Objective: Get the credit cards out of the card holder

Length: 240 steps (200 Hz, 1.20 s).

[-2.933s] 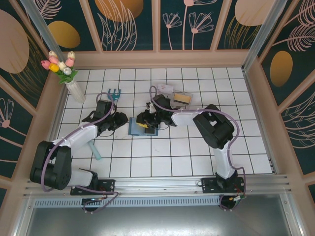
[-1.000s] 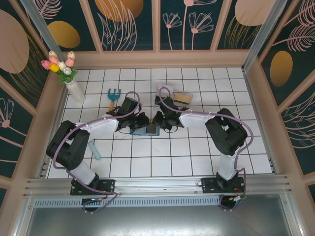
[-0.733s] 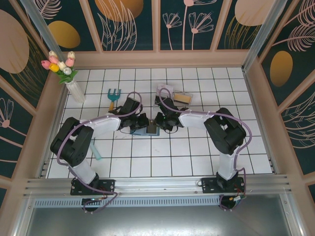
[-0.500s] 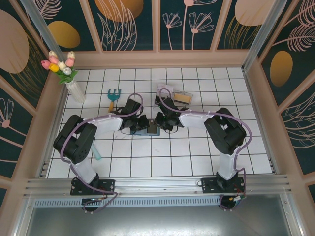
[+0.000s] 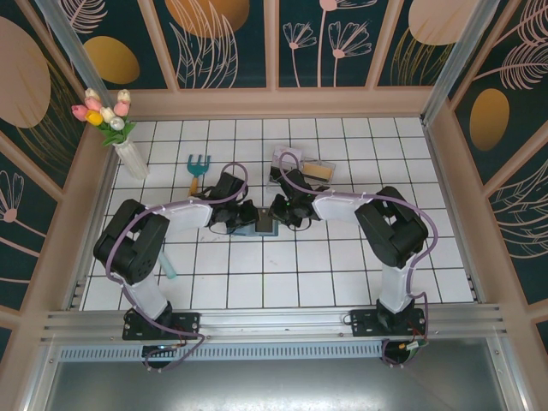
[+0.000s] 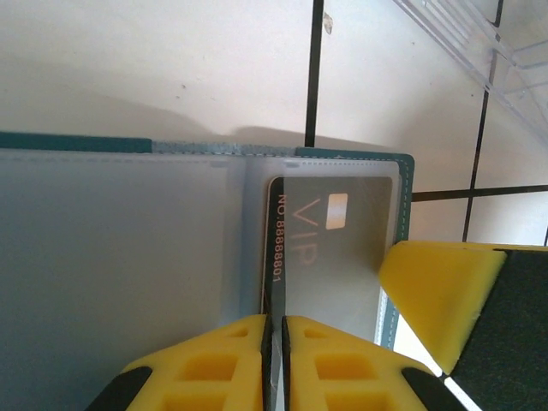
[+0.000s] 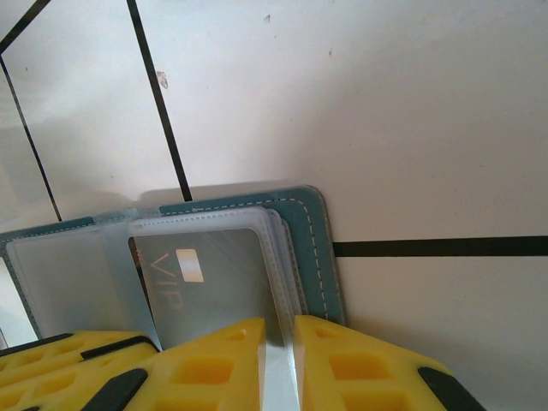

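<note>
Straight ahead of both claws, open and flat on the white tiled table [image 7: 411, 128]: the wallet [image 7: 318, 248]. Inside its clear pocket [image 7: 278, 257], between the two claws, a grey card [image 6: 338, 257] marked VIP, reaching right down to the fingertips of each claw. Left claw [image 6: 274, 325] pinched almost shut on a thin sheet seen edge-on, in line with the card's left edge; cannot tell whether on the card itself or only on the pocket around it. Right claw [image 7: 279, 330] likewise nipped nearly shut, on the pocket at the card's right edge. To the left of the left claw, plain blue-grey showing through the other pocket. Beyond the right claw, apart from the wallet, a clear box [image 6: 479, 51] holding something tan [image 5: 315, 171], too small to name.
</note>
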Each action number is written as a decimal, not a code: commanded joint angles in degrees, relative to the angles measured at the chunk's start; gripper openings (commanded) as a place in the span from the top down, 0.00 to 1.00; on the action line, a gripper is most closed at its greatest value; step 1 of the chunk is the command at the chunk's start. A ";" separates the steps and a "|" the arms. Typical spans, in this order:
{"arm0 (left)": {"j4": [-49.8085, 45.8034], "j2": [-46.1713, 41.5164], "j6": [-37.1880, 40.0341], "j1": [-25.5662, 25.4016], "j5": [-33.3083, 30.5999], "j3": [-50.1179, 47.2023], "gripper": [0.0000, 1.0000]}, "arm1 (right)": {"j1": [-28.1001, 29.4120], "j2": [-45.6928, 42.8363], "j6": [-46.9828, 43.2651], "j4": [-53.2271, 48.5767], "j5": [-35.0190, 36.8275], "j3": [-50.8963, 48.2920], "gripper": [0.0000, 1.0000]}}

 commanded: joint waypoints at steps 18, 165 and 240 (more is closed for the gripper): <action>-0.89 -0.91 -0.23 0.65 -2.02 -0.99 0.85 | -0.72 1.88 -0.43 -1.27 -0.43 -0.65 0.81; 2.82 0.31 0.95 3.21 6.10 -2.03 0.84 | -0.90 3.17 -0.43 -1.56 -1.33 -0.57 0.83; 2.83 1.88 2.06 3.20 6.96 -1.03 0.82 | -0.90 3.48 -0.52 -1.56 -1.62 -0.66 0.83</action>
